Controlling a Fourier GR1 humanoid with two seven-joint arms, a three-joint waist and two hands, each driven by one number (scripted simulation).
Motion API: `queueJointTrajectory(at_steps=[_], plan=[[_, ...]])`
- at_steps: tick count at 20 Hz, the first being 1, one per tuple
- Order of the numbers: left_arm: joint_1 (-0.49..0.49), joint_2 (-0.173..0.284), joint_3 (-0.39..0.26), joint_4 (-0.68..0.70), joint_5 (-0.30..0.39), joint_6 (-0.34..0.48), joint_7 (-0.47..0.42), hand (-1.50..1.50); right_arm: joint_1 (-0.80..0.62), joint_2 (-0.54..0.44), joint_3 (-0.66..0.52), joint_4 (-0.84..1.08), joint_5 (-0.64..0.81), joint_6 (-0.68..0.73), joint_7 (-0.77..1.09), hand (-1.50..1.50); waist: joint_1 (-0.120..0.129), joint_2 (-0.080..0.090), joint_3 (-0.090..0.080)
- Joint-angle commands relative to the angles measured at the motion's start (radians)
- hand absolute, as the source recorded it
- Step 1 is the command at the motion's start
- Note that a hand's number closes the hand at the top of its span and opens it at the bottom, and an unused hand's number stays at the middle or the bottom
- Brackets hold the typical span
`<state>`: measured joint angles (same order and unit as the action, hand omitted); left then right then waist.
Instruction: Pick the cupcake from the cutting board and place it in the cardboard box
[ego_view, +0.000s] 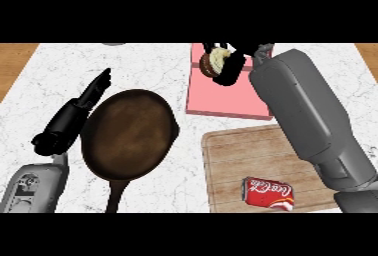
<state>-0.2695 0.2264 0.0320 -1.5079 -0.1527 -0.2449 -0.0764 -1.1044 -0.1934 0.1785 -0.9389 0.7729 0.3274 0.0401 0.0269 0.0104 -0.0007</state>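
Observation:
The cupcake (215, 62), pale topped with a brown base, is held at the far edge of the view over the pink box (221, 100). My right hand (236, 67) is curled round it, and the fingers hide part of it. The right forearm stretches from the lower right up across the wooden cutting board (240, 157) to the box. My left hand (74, 117) rests open at the left, fingers straight and pointing away, beside the pan.
A dark frying pan (129, 132) lies in the middle left, its handle pointing toward me. A red cola can (269, 193) lies on its side on the cutting board's near part. The counter is white marble with wooden strips at both sides.

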Motion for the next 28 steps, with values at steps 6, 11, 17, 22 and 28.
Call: queueJointTrajectory(at_steps=[6,11,17,22,28], plan=[[-0.017,-0.016,-0.018,-0.051,0.007,-0.012,0.062,0.0,-0.112,-0.037,0.039,0.399,0.09,0.068,-0.157,1.5,0.021,0.005,0.001],[0.064,0.005,0.002,-0.049,0.004,-0.022,-0.014,0.0,-0.114,-0.05,0.03,0.457,0.06,0.132,-0.385,-1.5,0.011,0.001,0.001],[0.03,-0.014,-0.011,-0.027,-0.004,-0.012,0.001,0.0,-0.118,-0.025,-0.226,0.441,-0.19,0.079,-0.512,-1.5,0.004,0.004,0.003],[0.02,-0.016,-0.003,-0.029,-0.003,-0.004,0.006,0.0,-0.134,0.003,-0.511,0.55,-0.462,0.132,-0.389,-1.5,0.003,0.006,0.002],[-0.036,-0.019,0.001,-0.007,-0.009,0.001,0.029,0.0,-0.18,-0.106,-0.636,0.658,-0.554,0.112,-0.301,-1.5,0.014,0.012,0.002]])
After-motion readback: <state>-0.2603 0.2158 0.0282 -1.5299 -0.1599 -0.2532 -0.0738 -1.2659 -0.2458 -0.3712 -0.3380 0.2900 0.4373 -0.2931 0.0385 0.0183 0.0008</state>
